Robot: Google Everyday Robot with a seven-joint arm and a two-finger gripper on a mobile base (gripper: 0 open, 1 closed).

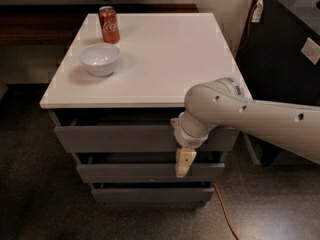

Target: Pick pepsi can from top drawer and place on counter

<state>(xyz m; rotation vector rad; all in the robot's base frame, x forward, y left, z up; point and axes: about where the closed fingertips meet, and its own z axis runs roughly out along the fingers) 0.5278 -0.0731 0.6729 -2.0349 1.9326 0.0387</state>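
Grey top drawer (115, 138) looked barely cracked, with just a dark slot showing between its front and the white counter (165, 59), so I'd say this was the very start of the job: getting at the drawer, nothing picked yet. The gripper (185, 163) hung pointing down in front of the cabinet, its pale tip over the face of the second drawer (125, 172), right of centre, with the fat arm (250, 116) reaching in from the right. Whether it was spread or pinched together, I honestly couldn't tell. The pepsi can wasn't visible at all. My guess is it sat inside the top drawer, but that slot was pure shadow, so who knows. The only things on the counter were a red Coca-Cola can (108, 24) at the back left and a white bowl (100, 59) just in front of it, neither of which is the target. For the next move I'd say the drawer needed to come out much further, then the gripper had to lift above the front lip and drop in from over it. The arm's bulk also hid part of the drawer front right of centre, so I couldn't make out any handle there.
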